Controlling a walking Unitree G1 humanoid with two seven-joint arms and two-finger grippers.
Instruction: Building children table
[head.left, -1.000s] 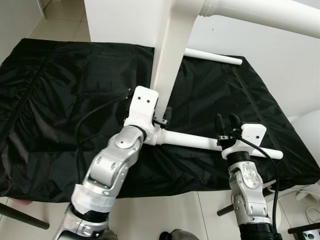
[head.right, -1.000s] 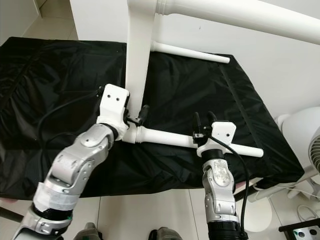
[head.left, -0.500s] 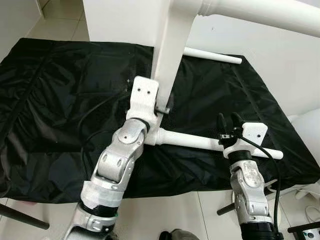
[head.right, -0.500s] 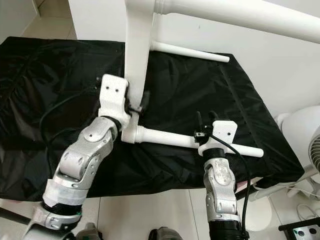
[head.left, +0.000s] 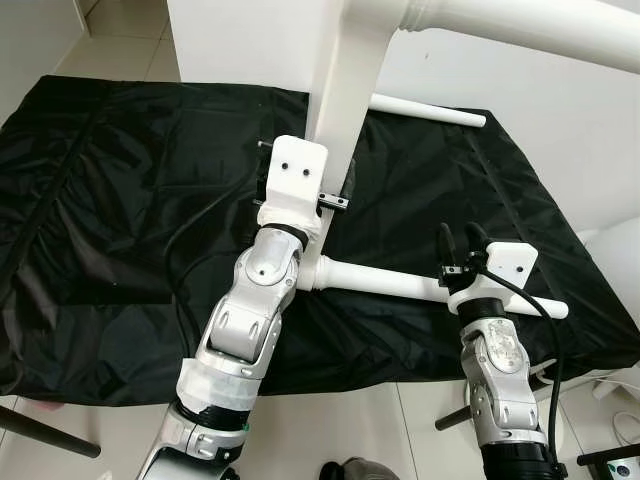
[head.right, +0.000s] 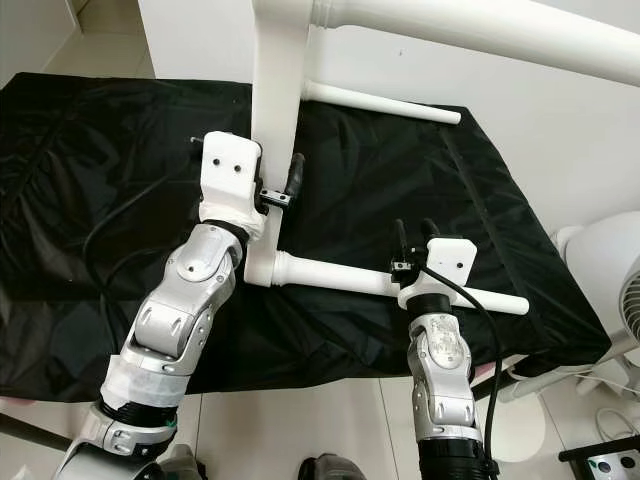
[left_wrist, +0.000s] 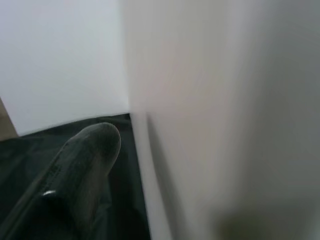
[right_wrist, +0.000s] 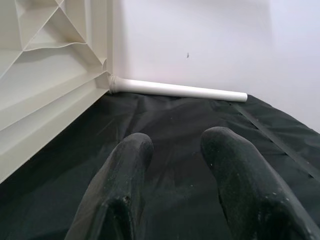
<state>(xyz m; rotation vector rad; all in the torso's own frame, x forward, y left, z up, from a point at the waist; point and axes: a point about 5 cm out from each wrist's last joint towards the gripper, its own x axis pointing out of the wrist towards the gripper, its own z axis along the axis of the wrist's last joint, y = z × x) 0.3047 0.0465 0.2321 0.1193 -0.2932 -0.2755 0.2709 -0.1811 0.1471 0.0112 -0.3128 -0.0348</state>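
Note:
The white children table stands on its edge on a black cloth (head.left: 120, 200), its tabletop panel (head.left: 340, 110) upright. One white leg (head.left: 385, 281) sticks out from the panel's low corner toward my right arm, another leg (head.left: 430, 110) lies at the far side, and a third (head.left: 520, 25) juts out overhead. My left gripper (head.left: 328, 195) is open astride the panel's near edge, one finger (left_wrist: 85, 165) just off the white face and the other hidden. My right gripper (head.left: 457, 243) is open above the near leg, with nothing between its fingers (right_wrist: 125, 170).
The cloth covers a low surface whose front edge (head.left: 350, 385) runs just before my arms, with tiled floor below. A white fan (head.right: 610, 270) stands at the right. A white wall (head.left: 560, 130) backs the table.
My left gripper has risen along the panel's edge, away from the base of the near leg. The right arm has hardly moved.

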